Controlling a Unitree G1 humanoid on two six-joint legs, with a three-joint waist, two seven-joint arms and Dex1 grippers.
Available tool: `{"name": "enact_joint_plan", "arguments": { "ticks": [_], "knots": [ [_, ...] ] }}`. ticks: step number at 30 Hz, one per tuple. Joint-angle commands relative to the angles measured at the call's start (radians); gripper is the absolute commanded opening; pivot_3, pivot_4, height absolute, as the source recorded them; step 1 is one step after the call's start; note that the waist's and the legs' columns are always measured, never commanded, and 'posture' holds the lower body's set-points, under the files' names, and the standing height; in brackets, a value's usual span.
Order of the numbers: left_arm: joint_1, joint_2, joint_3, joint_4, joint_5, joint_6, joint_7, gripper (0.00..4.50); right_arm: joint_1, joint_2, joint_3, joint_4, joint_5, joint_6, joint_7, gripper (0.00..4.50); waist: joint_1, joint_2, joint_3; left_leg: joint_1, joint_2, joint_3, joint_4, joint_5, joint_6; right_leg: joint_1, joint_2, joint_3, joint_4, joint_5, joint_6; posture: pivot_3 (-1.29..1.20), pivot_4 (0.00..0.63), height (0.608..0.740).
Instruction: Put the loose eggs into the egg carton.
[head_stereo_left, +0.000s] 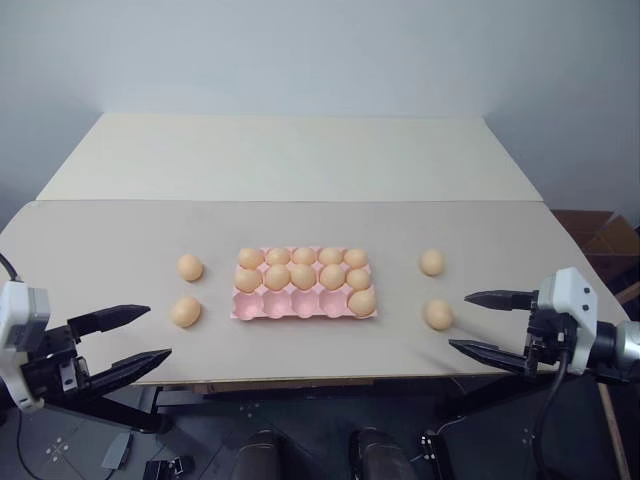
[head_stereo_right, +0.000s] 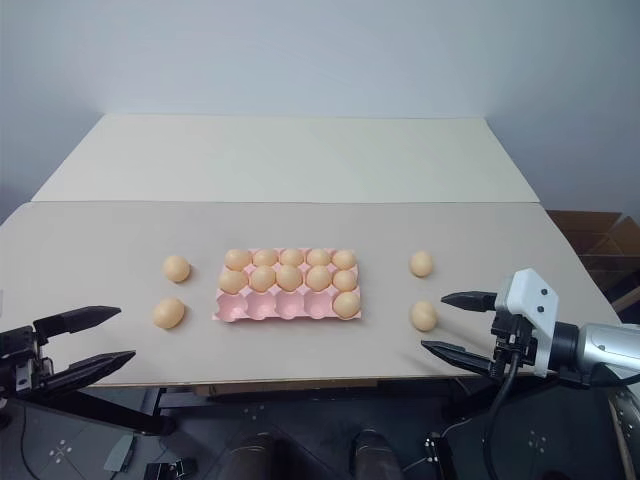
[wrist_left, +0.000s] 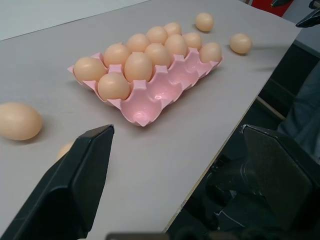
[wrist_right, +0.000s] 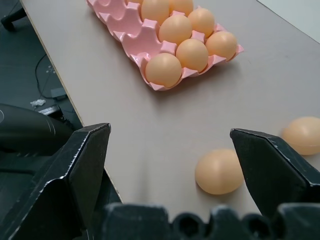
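Both claws are held spread and empty just off the near edge of the table: the left gripper (head_stereo_left: 125, 339) by the near-left corner, the right gripper (head_stereo_left: 484, 322) by the near-right one. The egg carton (head_stereo_left: 304, 303) is set in the middle of the table, close to the near edge, with its long side along that edge. Its far and middle rows are filled, and in the near row only the right-end cup is taken, so four cups are left open.

Four loose eggs are seen on the bare table, two off each short end of the carton. The near-right egg (head_stereo_left: 438, 314) lies just beyond the right gripper's fingertips, towards the carton, and is judged the closest pick for that arm; the far-right egg (head_stereo_left: 432, 262) lies behind it. The near-left egg (head_stereo_left: 185, 311) lies ahead of the left gripper, further off, with the far-left egg (head_stereo_left: 190, 266) behind. The long axis of each egg cannot be told reliably.
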Motion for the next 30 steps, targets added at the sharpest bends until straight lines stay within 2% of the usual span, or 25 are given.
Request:
{"name": "enact_joint_plan", "arguments": {
  "ticks": [1, 4, 9, 15, 21, 28, 30],
  "knots": [
    [-0.054, -0.001, 0.021, 0.006, -0.017, 0.007, 0.045, 4.48, -0.007, 0.001, -0.019, -0.010, 0.005, -0.020, 0.007, 4.50, 0.001, 0.000, 0.000, 0.000, 0.000, 0.000, 0.000, 0.000, 0.000, 0.000, 0.000, 0.000, 0.000, 0.000, 0.000, 0.00, 0.150, 0.740],
    [-0.103, 0.008, 0.030, 0.016, -0.058, 0.062, 0.094, 4.48, -0.004, 0.004, -0.022, -0.011, 0.003, -0.017, 0.000, 4.50, 0.001, 0.000, 0.000, 0.001, 0.000, 0.000, 0.000, 0.000, 0.000, 0.001, 0.000, 0.000, 0.000, 0.000, 0.000, 0.00, 0.150, 0.740],
    [-0.104, 0.017, 0.028, 0.016, -0.026, 0.026, 0.029, 4.48, -0.023, -0.003, -0.018, 0.007, -0.017, -0.008, -0.024, 4.50, -0.006, 0.000, 0.000, 0.000, 0.000, 0.001, 0.000, 0.000, 0.000, 0.000, 0.000, 0.000, 0.000, 0.000, 0.000, 0.00, 0.150, 0.740],
    [-0.108, 0.014, -0.002, 0.004, -0.017, 0.010, -0.010, 4.48, -0.092, -0.032, 0.025, 0.007, -0.085, 0.136, -0.188, 4.50, -0.003, 0.000, 0.000, 0.001, 0.000, 0.001, 0.000, 0.000, 0.000, 0.000, 0.000, 0.000, 0.000, 0.000, 0.000, 0.00, 0.150, 0.740],
    [-0.175, 0.033, -0.068, 0.025, 0.002, 0.012, -0.014, 4.48, -0.166, 0.024, 0.160, -0.053, -0.113, 0.309, -0.365, 4.50, 0.000, 0.000, 0.000, 0.000, 0.000, 0.000, 0.000, 0.000, 0.000, -0.001, 0.000, 0.000, 0.001, 0.001, -0.001, 0.00, 0.150, 0.740],
    [-0.203, 0.037, -0.085, 0.033, 0.014, 0.015, -0.019, 4.48, -0.249, 0.105, 0.312, -0.042, -0.194, 0.447, -0.537, 4.50, -0.006, 0.000, 0.000, -0.003, 0.000, 0.001, 0.000, 0.000, 0.000, -0.003, 0.000, 0.001, 0.000, 0.003, -0.004, 0.00, 0.150, 0.740],
    [-0.206, 0.039, -0.086, 0.033, 0.017, 0.015, -0.019, 4.50, -0.275, 0.130, 0.348, -0.015, -0.227, 0.460, -0.578, 4.11, -0.006, 0.000, 0.000, -0.003, 0.000, 0.001, 0.000, 0.000, 0.000, -0.003, 0.000, 0.000, 0.000, 0.003, -0.004, 0.00, 0.150, 0.740]
  ]
}}
